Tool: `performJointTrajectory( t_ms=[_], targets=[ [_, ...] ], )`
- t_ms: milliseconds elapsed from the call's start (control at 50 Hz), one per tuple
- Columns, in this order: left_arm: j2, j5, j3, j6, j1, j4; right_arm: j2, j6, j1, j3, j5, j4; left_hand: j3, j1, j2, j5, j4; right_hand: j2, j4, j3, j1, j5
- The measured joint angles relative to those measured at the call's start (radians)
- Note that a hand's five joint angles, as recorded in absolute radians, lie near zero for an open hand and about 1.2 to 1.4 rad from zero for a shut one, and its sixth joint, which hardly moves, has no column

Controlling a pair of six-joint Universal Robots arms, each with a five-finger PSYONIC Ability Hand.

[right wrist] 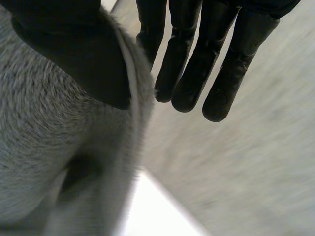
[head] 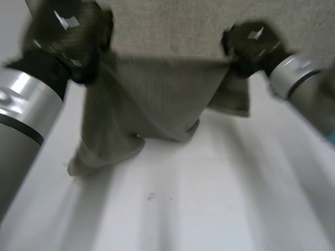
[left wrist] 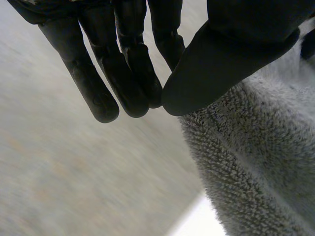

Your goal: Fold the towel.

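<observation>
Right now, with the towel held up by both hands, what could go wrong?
1. The left hand pinches the towel close to its edge, so the cloth may slip out.
2. In the head view the towel hangs unevenly between the left hand and the right hand. One low end hangs above the table, so the fold may come out crooked.

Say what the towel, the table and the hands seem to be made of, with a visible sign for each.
Towel: terry cloth, probably cotton; looped grey pile, soft hanging folds.
Table: smooth white, perhaps laminate; even surface with a faint sheen.
Left hand and right hand: black, matte, likely rubber or plastic; smooth dull surface.
</observation>
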Motion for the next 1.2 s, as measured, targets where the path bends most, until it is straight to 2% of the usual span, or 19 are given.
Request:
performJointTrajectory(
  t_ms=[20,120,160,180,220,260,400,540,620,660,700,720,740,760,820,980,1060,1120,1200],
  targets=[
    [0.000,0.000,0.000,0.000,0.000,0.000,0.000,0.000,0.000,0.000,0.000,0.000,0.000,0.000,0.000,0.000,0.000,0.000,0.000,0.000,0.000,0.000],
    [0.093,-0.011,0.001,-0.010,0.021,0.109,-0.216,-0.165,-0.061,-0.026,-0.010,0.169,0.000,0.000,0.000,0.000,0.000,0.000,0.000,0.000,0.000,0.002],
    [0.103,-0.015,0.000,-0.011,0.021,0.116,-0.231,-0.180,-0.064,-0.033,-0.011,0.192,0.000,0.000,0.000,0.000,0.000,0.000,0.000,0.000,0.000,0.002],
    [0.134,-0.029,-0.004,-0.013,0.022,0.131,-0.281,-0.241,-0.075,-0.063,-0.014,0.301,0.000,0.010,0.000,0.001,0.000,0.000,0.000,0.000,0.000,0.002],
    [0.143,-0.036,-0.010,-0.013,0.021,0.128,-0.290,-0.259,-0.076,-0.073,-0.015,0.334,0.000,0.027,0.000,0.005,0.000,0.000,0.000,0.000,0.000,0.004],
    [0.151,-0.046,-0.024,-0.011,0.021,0.115,-0.301,-0.331,-0.072,-0.103,-0.017,0.454,0.000,0.027,0.000,0.005,0.000,0.000,0.003,0.000,0.000,0.007],
    [0.098,-0.047,-0.096,-0.001,0.032,0.011,-0.226,-0.508,-0.036,-0.112,0.000,0.657,0.000,0.027,0.000,0.005,0.000,0.000,0.004,0.000,0.000,0.010],
    [-0.144,-0.035,-0.151,-0.003,0.039,-0.076,-0.047,-0.676,0.025,-0.090,0.051,0.796,0.000,0.027,0.000,0.005,0.000,0.000,0.004,0.000,0.000,0.010],
    [-0.254,-0.015,-0.144,-0.007,0.036,-0.075,0.019,-0.696,0.047,-0.091,0.078,0.803,-0.027,0.009,-0.028,-0.019,-0.028,0.000,0.004,0.000,0.000,0.010],
    [-0.303,0.011,-0.133,-0.010,0.036,-0.063,0.047,-0.697,0.061,-0.090,0.093,0.794,-0.207,-0.181,-0.210,-0.182,-0.208,0.000,0.004,0.000,0.000,0.010],
    [-0.342,0.047,-0.120,-0.015,0.037,-0.041,0.062,-0.696,0.074,-0.086,0.103,0.777,-0.539,-0.550,-0.568,-0.540,-0.545,0.000,0.004,0.000,0.000,0.010],
    [-0.358,0.068,-0.113,-0.020,0.037,-0.027,0.065,-0.695,0.079,-0.084,0.106,0.769,-0.539,-0.550,-0.568,-0.540,-0.545,0.000,0.004,0.000,0.000,0.010],
    [-0.371,0.089,-0.107,-0.024,0.038,-0.012,0.066,-0.693,0.085,-0.079,0.110,0.755,-0.703,-0.677,-0.704,-0.700,-0.706,0.000,0.004,0.000,0.000,0.010],
    [-0.371,0.089,-0.107,-0.024,0.038,-0.012,0.066,-0.693,0.085,-0.079,0.110,0.755,-0.703,-0.677,-0.704,-0.700,-0.706,0.000,0.004,0.000,0.000,0.010],
    [-0.401,0.163,-0.090,-0.059,0.039,0.056,0.050,-0.687,0.094,-0.053,0.114,0.709,-0.885,-0.849,-0.889,-0.882,-0.887,0.000,0.004,0.000,0.000,0.010],
    [-0.417,0.272,-0.095,-0.133,0.040,0.161,-0.018,-0.682,0.089,-0.007,0.109,0.663,-0.922,-0.882,-0.924,-0.917,-0.924,0.000,0.004,0.000,0.000,0.010],
    [-0.430,0.355,-0.111,-0.134,0.040,0.181,-0.053,-0.672,0.086,0.005,0.106,0.657,-0.811,-0.777,-0.813,-0.810,-0.812,0.000,0.004,0.000,0.000,0.010],
    [-0.439,0.406,-0.120,-0.117,0.039,0.183,-0.066,-0.668,0.085,0.008,0.104,0.656,-0.763,-0.725,-0.765,-0.759,-0.767,0.000,0.004,0.000,0.000,0.011],
    [-0.462,0.540,-0.142,0.010,0.039,0.182,-0.085,-0.662,0.074,0.024,0.103,0.657,-0.689,-0.653,-0.690,-0.685,-0.691,0.000,0.004,0.000,0.000,0.011]
  ],
)
